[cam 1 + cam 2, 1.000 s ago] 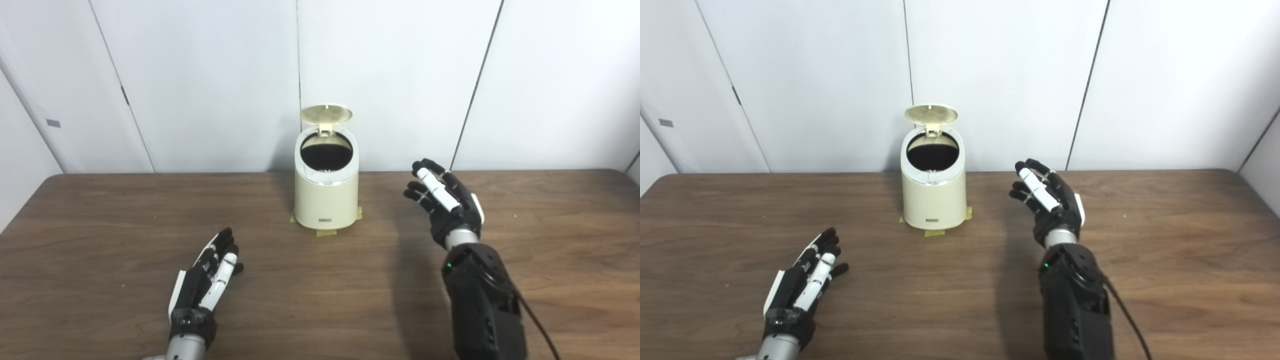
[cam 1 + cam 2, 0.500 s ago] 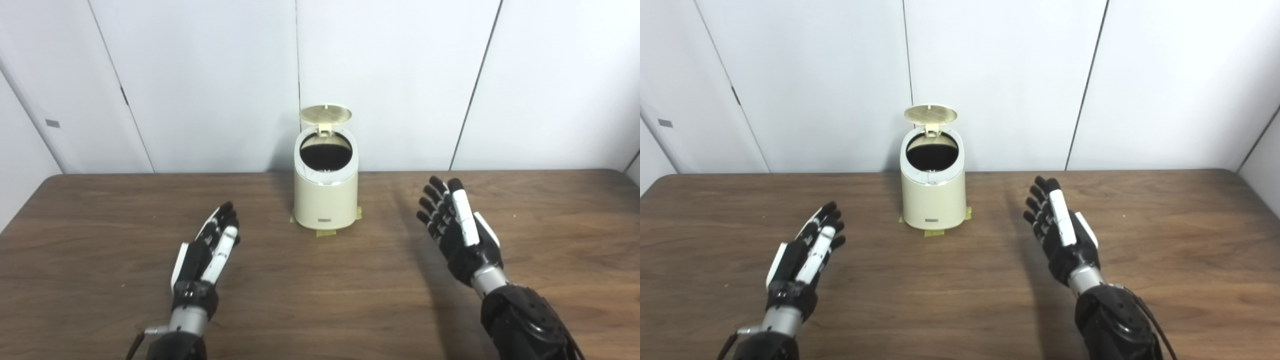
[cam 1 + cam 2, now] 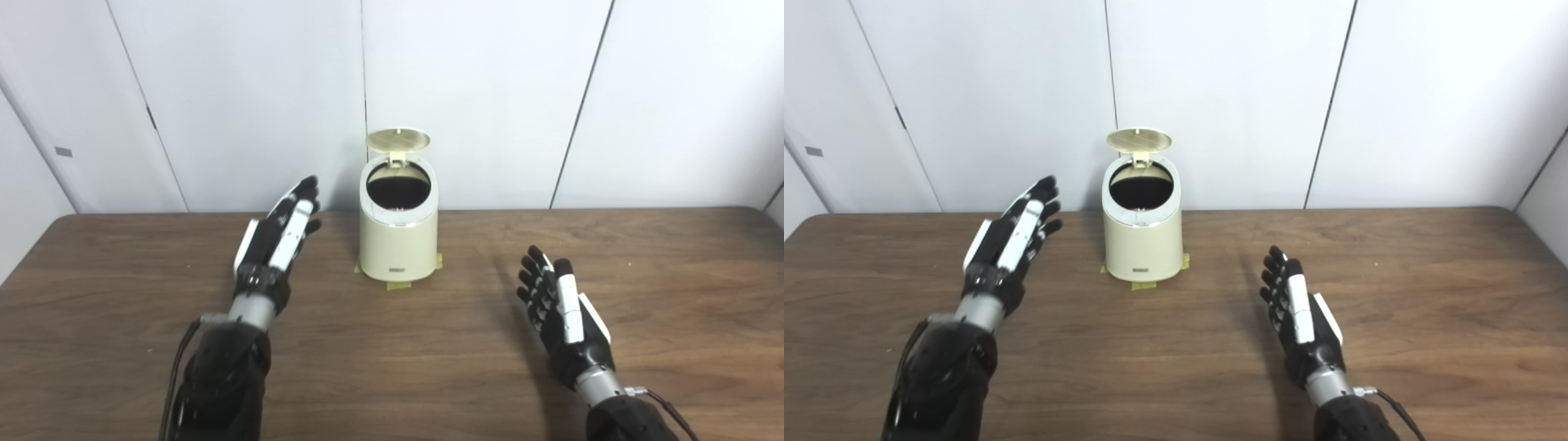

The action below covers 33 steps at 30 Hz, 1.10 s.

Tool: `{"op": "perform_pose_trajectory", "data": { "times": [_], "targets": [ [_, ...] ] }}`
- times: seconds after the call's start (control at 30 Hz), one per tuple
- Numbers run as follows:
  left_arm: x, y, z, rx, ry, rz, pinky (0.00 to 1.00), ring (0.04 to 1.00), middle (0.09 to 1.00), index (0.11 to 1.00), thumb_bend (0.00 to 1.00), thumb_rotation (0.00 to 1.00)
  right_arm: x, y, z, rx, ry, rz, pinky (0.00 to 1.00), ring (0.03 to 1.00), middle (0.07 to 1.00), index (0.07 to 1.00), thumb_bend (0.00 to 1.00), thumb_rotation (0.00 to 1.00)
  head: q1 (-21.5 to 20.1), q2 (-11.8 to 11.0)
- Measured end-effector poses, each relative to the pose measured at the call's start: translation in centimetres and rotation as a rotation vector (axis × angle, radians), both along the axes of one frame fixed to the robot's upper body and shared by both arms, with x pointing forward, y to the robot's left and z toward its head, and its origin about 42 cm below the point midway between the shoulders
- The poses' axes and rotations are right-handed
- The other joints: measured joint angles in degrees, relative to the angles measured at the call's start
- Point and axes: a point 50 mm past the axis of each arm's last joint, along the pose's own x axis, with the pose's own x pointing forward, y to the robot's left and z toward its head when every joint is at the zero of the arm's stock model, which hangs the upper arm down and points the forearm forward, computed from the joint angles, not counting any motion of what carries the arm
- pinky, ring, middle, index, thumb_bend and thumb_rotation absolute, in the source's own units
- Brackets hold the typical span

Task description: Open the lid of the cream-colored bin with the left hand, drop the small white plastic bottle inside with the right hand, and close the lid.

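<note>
The cream-colored bin (image 3: 398, 239) stands at the back middle of the table, its round lid (image 3: 398, 139) tipped up and back, its dark inside showing. No white bottle shows in either view. My left hand (image 3: 278, 236) is open, raised above the table, left of the bin and a little apart from it. My right hand (image 3: 560, 309) is open and empty, palm turned inward, low at the front right, well clear of the bin.
The bin sits on yellow tape patches (image 3: 398, 283) on the brown wooden table (image 3: 392, 355). White wall panels (image 3: 490, 92) stand right behind the bin. The table's far edge runs just behind the bin.
My left hand has risen and moved forward toward the bin's left side. My right hand has drawn back and down from beside the bin toward the front right. The lid has stayed open.
</note>
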Motion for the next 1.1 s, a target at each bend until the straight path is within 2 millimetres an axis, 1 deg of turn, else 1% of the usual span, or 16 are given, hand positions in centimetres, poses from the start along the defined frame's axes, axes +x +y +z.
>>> {"op": "perform_pose_trajectory", "data": {
  "times": [0.13, 0.23, 0.3, 0.47, 0.57, 0.6, 0.67, 0.77, 0.83, 0.93, 1.03, 1.07, 1.1],
  "targets": [
    [1.3, -0.2, 1.1, 0.023, -0.013, -0.026, 0.93, 0.934, 0.927, 0.929, 0.46, 0.77, -0.1, 0.2, -0.8, -0.035, -0.018, -0.012, 1.00, 1.000, 0.999, 1.000, 0.62, 1.00, 0.26, -0.44],
    [2.2, 0.1, 1.7, 0.027, -0.018, -0.029, 0.93, 0.937, 0.930, 0.927, 0.45, 0.76, -0.7, -0.1, -1.5, -0.063, -0.009, -0.026, 1.00, 1.000, 0.988, 0.991, 0.62, 1.00, 0.35, -0.70],
    [2.9, 0.1, 2.2, 0.021, -0.023, -0.029, 0.92, 0.931, 0.918, 0.906, 0.47, 0.74, -1.0, -0.2, -1.8, -0.077, -0.020, -0.033, 1.00, 1.000, 0.980, 0.980, 0.63, 1.00, 0.53, -0.97],
    [4.7, -0.6, 4.8, 0.025, -0.071, -0.055, 0.92, 0.924, 0.909, 0.895, 0.47, 0.73, -1.0, -0.3, -2.2, -0.091, -0.017, -0.039, 1.00, 1.000, 0.972, 0.972, 0.64, 1.00, 0.70, -1.14],
    [5.6, -0.9, 6.3, 0.042, -0.099, -0.068, 0.92, 0.918, 0.904, 0.892, 0.46, 0.74, -1.0, -0.3, -2.1, -0.091, -0.032, -0.046, 1.00, 0.996, 0.964, 0.966, 0.63, 1.00, 0.79, -1.32],
    [6.0, -1.0, 6.7, 0.048, -0.102, -0.073, 0.91, 0.914, 0.901, 0.888, 0.46, 0.73, -1.0, -0.3, -2.1, -0.089, -0.037, -0.049, 0.99, 0.994, 0.963, 0.965, 0.63, 1.00, 0.88, -1.32],
    [6.7, -1.1, 6.9, 0.054, -0.096, -0.079, 0.91, 0.913, 0.900, 0.887, 0.46, 0.73, -1.0, -0.2, -2.1, -0.086, -0.038, -0.050, 0.98, 0.986, 0.959, 0.964, 0.63, 1.00, 0.88, -1.41],
    [7.6, -1.1, 7.2, 0.067, -0.084, -0.093, 0.91, 0.914, 0.899, 0.890, 0.44, 0.74, -1.0, -0.1, -2.2, -0.080, -0.037, -0.051, 0.99, 0.986, 0.956, 0.966, 0.63, 1.00, 0.88, -1.32],
    [8.2, -1.2, 7.7, 0.085, -0.084, -0.097, 0.90, 0.910, 0.894, 0.887, 0.44, 0.73, -1.0, 0.0, -2.2, -0.077, -0.036, -0.053, 0.99, 0.989, 0.956, 0.968, 0.63, 1.00, 0.88, -1.32],
    [8.9, -1.3, 8.8, 0.142, -0.101, -0.113, 0.89, 0.909, 0.898, 0.881, 0.45, 0.77, -1.1, 0.1, -2.2, -0.074, -0.035, -0.054, 0.98, 0.981, 0.953, 0.973, 0.62, 1.00, 0.97, -1.32],
    [9.8, -1.7, 10.1, 0.209, -0.121, -0.119, 0.87, 0.895, 0.891, 0.866, 0.44, 0.74, -1.2, 0.1, -2.4, -0.074, -0.031, -0.056, 0.96, 0.975, 0.950, 0.976, 0.62, 1.00, 0.88, -1.32],
    [9.9, -1.9, 10.5, 0.226, -0.128, -0.119, 0.87, 0.895, 0.892, 0.865, 0.43, 0.75, -1.2, 0.1, -2.4, -0.074, -0.030, -0.057, 0.95, 0.972, 0.948, 0.976, 0.62, 1.00, 0.88, -1.32],
    [10.1, -2.1, 10.8, 0.252, -0.138, -0.123, 0.87, 0.896, 0.890, 0.866, 0.41, 0.78, -1.3, 0.1, -2.4, -0.074, -0.029, -0.057, 0.95, 0.969, 0.943, 0.977, 0.62, 1.00, 0.88, -1.32]
  ]
}}
